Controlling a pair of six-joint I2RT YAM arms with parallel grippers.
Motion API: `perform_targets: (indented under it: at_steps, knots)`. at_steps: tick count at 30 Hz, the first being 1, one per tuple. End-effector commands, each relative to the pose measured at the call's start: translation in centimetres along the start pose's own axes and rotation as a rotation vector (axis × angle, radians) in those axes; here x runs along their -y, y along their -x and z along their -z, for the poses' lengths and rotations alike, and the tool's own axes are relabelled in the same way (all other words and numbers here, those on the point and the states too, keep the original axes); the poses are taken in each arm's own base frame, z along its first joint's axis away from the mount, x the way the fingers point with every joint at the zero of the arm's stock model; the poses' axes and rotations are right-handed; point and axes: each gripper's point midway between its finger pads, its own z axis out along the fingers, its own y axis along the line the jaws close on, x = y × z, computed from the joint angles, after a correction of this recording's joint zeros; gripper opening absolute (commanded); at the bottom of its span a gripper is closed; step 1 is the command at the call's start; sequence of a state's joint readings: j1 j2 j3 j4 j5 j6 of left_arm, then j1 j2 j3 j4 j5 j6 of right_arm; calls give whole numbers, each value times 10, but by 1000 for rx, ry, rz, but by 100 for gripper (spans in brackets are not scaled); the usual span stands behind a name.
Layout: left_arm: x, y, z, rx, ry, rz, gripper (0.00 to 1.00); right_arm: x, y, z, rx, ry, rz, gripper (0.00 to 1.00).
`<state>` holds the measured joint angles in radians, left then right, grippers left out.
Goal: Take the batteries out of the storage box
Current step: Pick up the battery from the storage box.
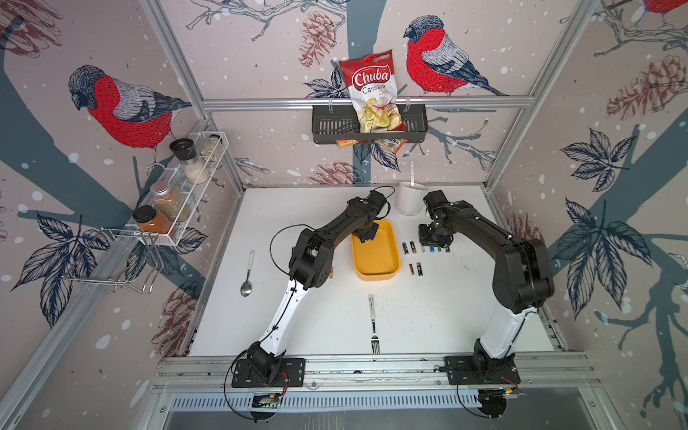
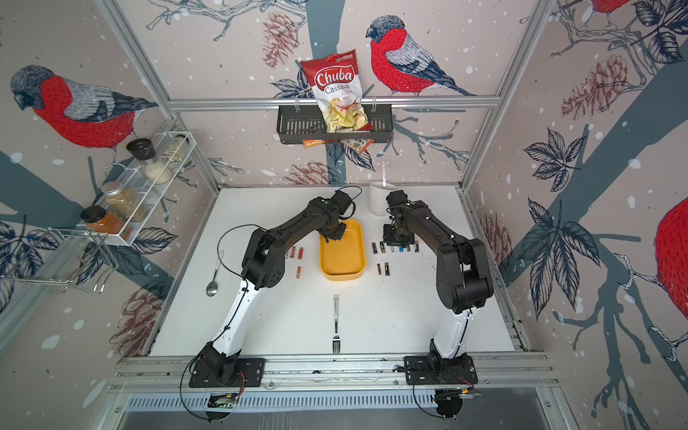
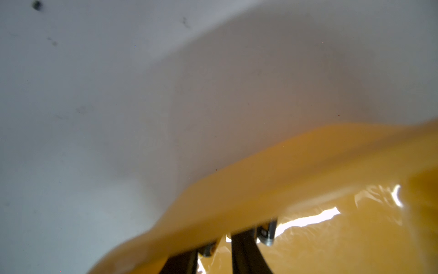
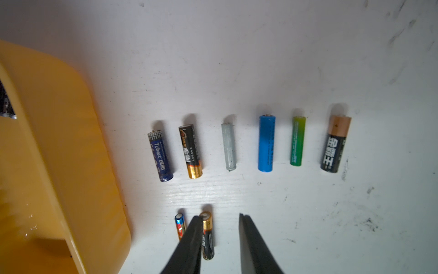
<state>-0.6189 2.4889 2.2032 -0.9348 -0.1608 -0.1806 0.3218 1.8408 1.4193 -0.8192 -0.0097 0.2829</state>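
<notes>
Nearest the base, fork (image 1: 374, 327) is lying clear of the job. Next out, two batteries (image 1: 419, 268) are lying on table (image 1: 446, 316) just beside storage box (image 1: 376, 260), R side. Behind them, row of six cells (image 4: 266, 143) is lying parallel, spaced apart. A few red/orange cells (image 2: 300, 253) are lying on the box's L side. Right gripper (image 4: 220, 216) is hovering over the R-side group, claw released, nothing btwn fingers. Box floor is looking bare in both top views, except the far corner, where left gripper (image 3: 213, 244) is sitting low inside. Wrist view there is blurry, but that claw is still part open, not clenched on a cell. Judgement: cells are light, rigid, smooth and round, so prone to rolling/slipping. Best pinched across mid-barrel, fingers square to long axis. Box is light plastic, prob sliding if nudged. White cup (image 1: 409, 201) is standing furthest back.
</notes>
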Motion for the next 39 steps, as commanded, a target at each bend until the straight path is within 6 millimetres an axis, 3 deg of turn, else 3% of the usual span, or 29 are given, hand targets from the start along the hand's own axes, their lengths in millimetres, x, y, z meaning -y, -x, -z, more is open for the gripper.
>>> perform_targets:
  at_steps: [1, 11, 22, 30, 39]
  knots:
    - [5, -2, 6, -3, -37, 10, 28, -1, 0, 2, 2, 9, 18, 32]
    - [6, -9, 1, -21, -36, 28, 26, -2, 1, 3, 6, 14, 18, 32]
    - [10, -2, 14, -3, -68, 43, 18, -4, 4, 3, 11, 18, 16, 32]
    - [13, 1, 21, 11, -89, 55, 18, -5, 5, 4, 14, 22, 19, 32]
    - [16, -1, 48, 47, -148, 125, 18, -14, 14, 5, 36, 35, 18, 32]
